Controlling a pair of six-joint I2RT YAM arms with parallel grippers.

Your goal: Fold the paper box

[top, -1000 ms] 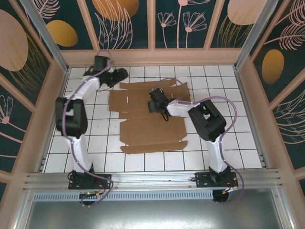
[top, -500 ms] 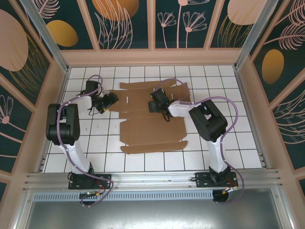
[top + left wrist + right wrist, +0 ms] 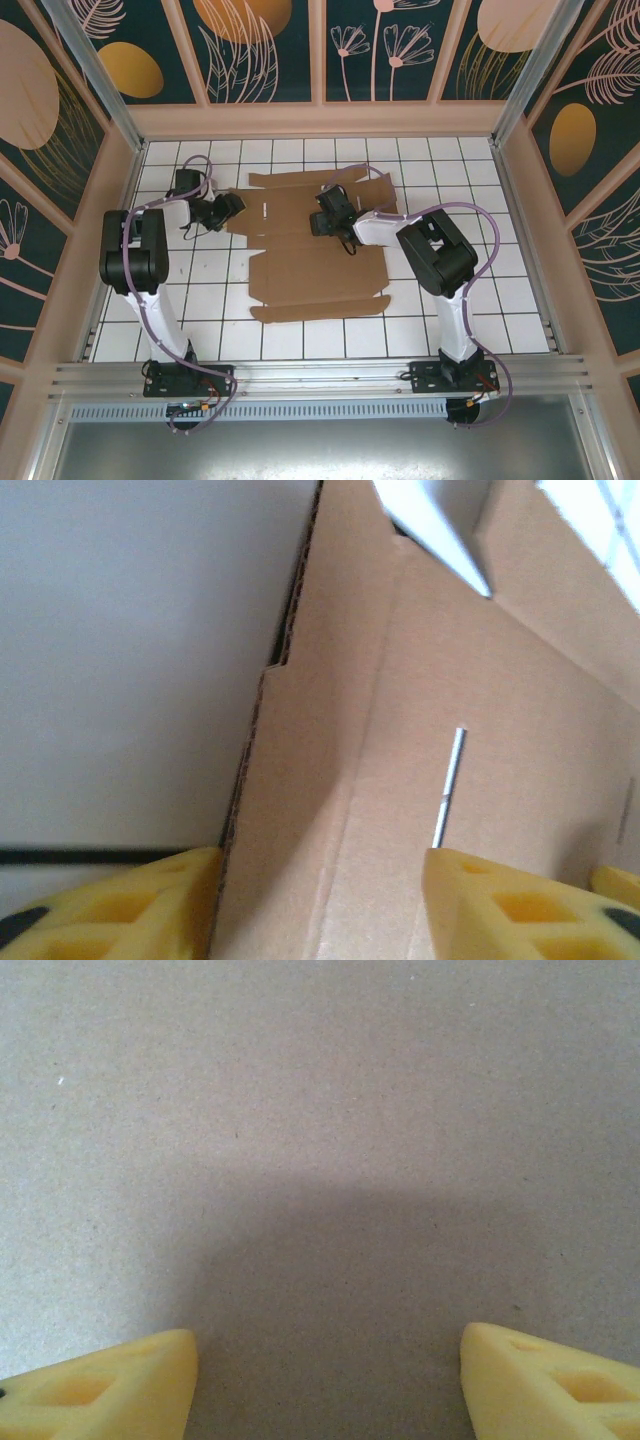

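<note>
The paper box (image 3: 310, 265) is a large flat brown die-cut sheet lying on the white tiled table, flaps spread. My left gripper (image 3: 232, 208) is low at the sheet's left edge. In the left wrist view the gripper (image 3: 322, 880) stands open astride the edge strip of the paper box (image 3: 480, 700): one yellow finger (image 3: 120, 905) sits just off the edge, the other finger (image 3: 510, 905) over the panel near a thin slot. My right gripper (image 3: 325, 215) rests on the sheet's far middle panel; its wrist view has the gripper (image 3: 325, 1345) open over bare cardboard (image 3: 320, 1110).
Bare white table (image 3: 130, 650) lies left of the sheet's edge. Painted enclosure walls (image 3: 560, 200) close in the tiled floor on three sides, and a metal rail (image 3: 320, 375) runs along the near edge by the arm bases.
My left arm has swung from the far left corner down to the sheet's left edge, and its jaws have narrowed. The right arm has stayed put, and the sheet has slid slightly to the left.
</note>
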